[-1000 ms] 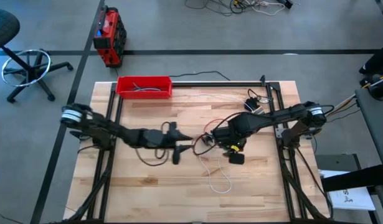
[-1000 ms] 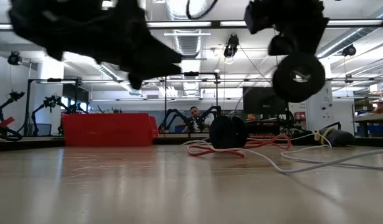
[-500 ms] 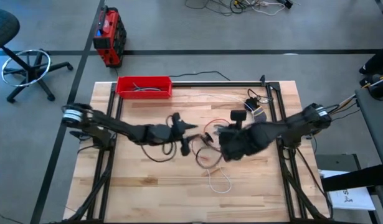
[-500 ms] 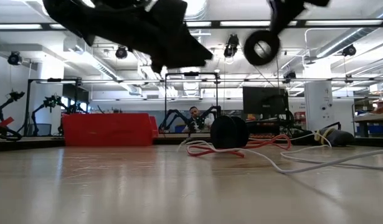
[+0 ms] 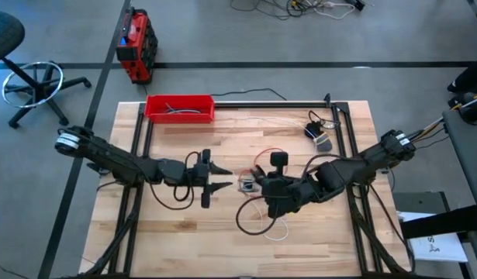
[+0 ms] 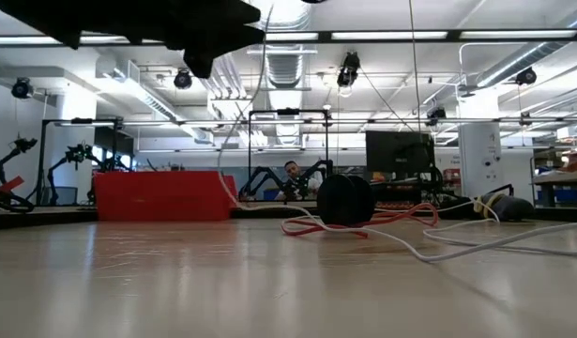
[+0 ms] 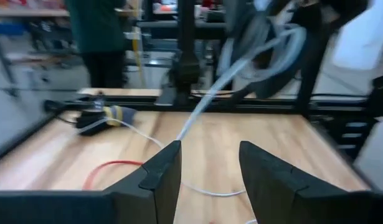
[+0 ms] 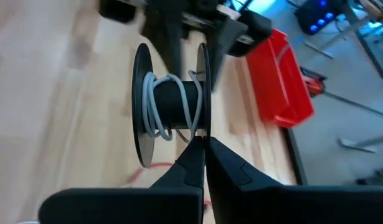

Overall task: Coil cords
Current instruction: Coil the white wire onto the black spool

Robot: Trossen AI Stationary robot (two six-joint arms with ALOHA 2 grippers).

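Near the table [image 5: 184,232] centre, right gripper [image 8: 205,142] pinched thin-jawed onto the rim of a matte black spool [image 8: 171,109] wound with glossy white cord [image 8: 155,112], left gripper [image 5: 219,180] just beside with jaws apart around nothing, limp red cord [image 6: 401,218] lying farther back.

No readable text, labels, brands or numbers in any view. The white paper sheet [image 5: 440,246] on the floor past the wooden table's [image 5: 184,232] right edge has dark marks, too small to read. The red and black box [image 5: 136,45] on the floor beyond the table's far left corner shows no legible marking.
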